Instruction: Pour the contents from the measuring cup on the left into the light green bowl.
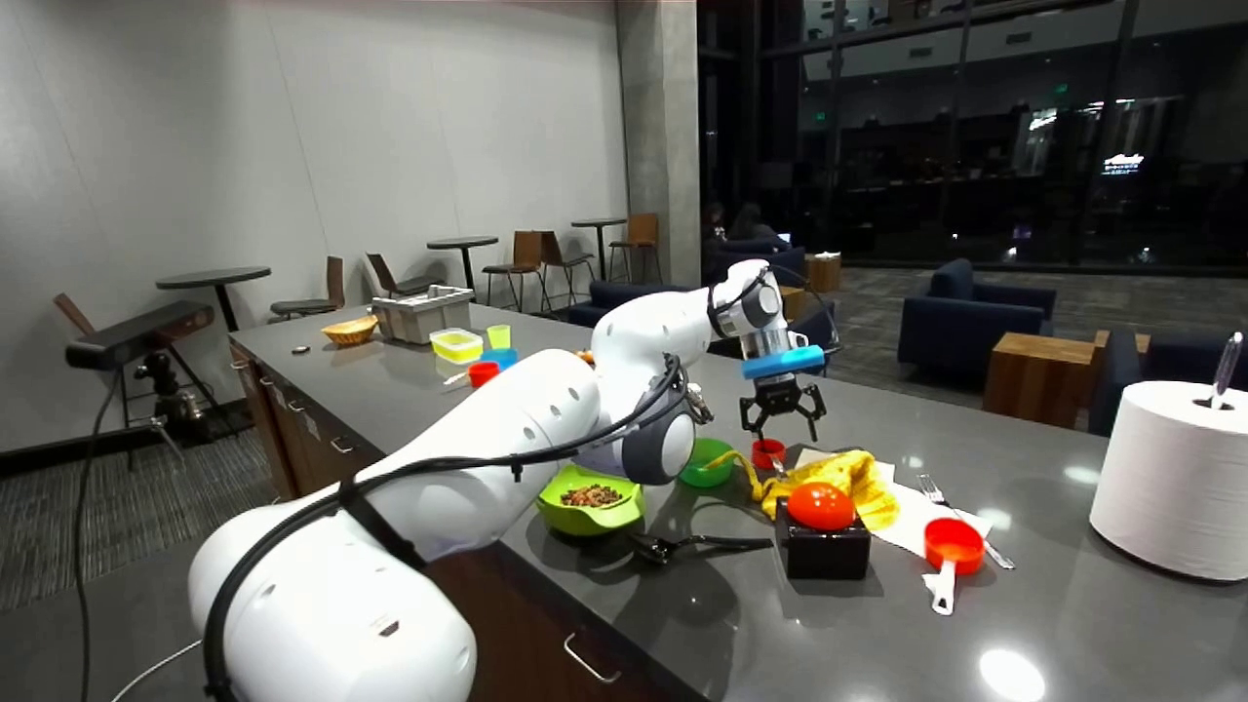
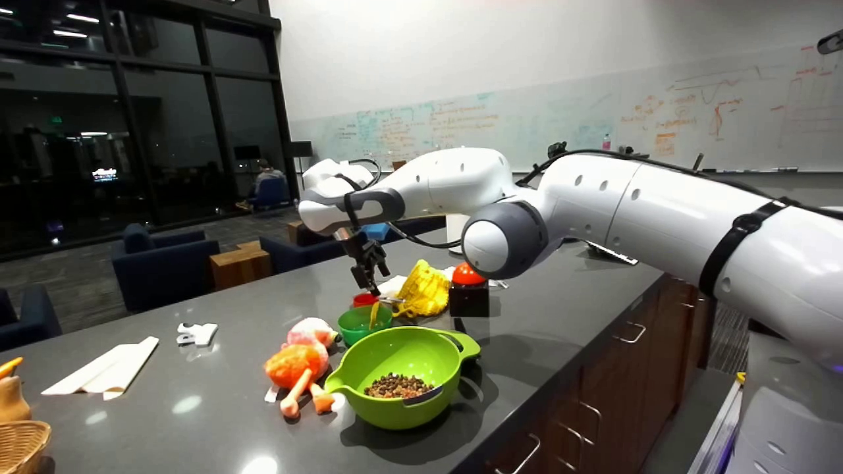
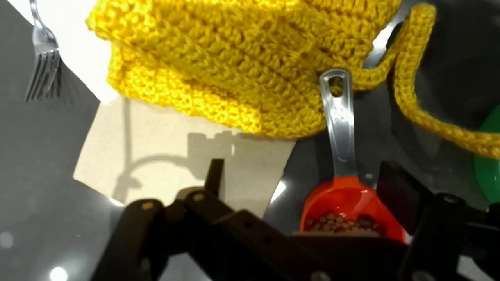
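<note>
The red measuring cup (image 1: 767, 452) stands upright on the grey counter, also in an exterior view (image 2: 364, 300). In the wrist view the cup (image 3: 351, 199) has a metal handle and holds small brown beads; its near part is hidden by the gripper. My gripper (image 3: 302, 171) is open and empty above it, its right finger overlapping the cup's rim in the wrist view; contact cannot be told. The gripper shows in both exterior views (image 1: 786, 429) (image 2: 372, 276). The light green bowl (image 2: 421, 345) holds brown and black pellets, stands apart from the gripper (image 1: 570, 522), and is outside the wrist view.
A smaller green cup (image 2: 355, 324) stands beside the measuring cup. A yellow crocheted piece (image 3: 234, 70) touches its handle. A black box with an orange dome (image 1: 824, 541), another red measuring cup (image 1: 954, 544), a fork (image 3: 45, 66), a paper roll (image 1: 1170, 478) and a flamingo toy (image 2: 299, 362) stand around.
</note>
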Robot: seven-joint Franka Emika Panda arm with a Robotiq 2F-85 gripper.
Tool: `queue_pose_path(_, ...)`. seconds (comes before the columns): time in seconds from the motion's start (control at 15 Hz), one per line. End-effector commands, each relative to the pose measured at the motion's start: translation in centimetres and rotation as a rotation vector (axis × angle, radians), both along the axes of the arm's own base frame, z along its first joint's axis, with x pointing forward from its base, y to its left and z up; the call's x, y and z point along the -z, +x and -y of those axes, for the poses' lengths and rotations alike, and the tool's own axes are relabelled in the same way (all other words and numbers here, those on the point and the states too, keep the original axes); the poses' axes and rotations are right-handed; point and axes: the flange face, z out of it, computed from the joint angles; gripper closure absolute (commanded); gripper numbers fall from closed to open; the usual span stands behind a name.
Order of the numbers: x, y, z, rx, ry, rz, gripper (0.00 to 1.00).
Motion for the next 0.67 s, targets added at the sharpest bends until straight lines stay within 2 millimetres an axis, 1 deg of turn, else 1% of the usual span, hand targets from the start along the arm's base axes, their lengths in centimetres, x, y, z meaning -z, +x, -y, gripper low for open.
queue_pose_path(0.0,-3.0,0.3,0.8,0.131,0.112,0.068,0.00)
queue_pose_path(0.33,-6.4,0.8,1.8,0.294,0.224,0.159,0.00)
queue_pose_path(0.6,-9.4,0.3,2.8,0.365,0.216,0.182,0.00)
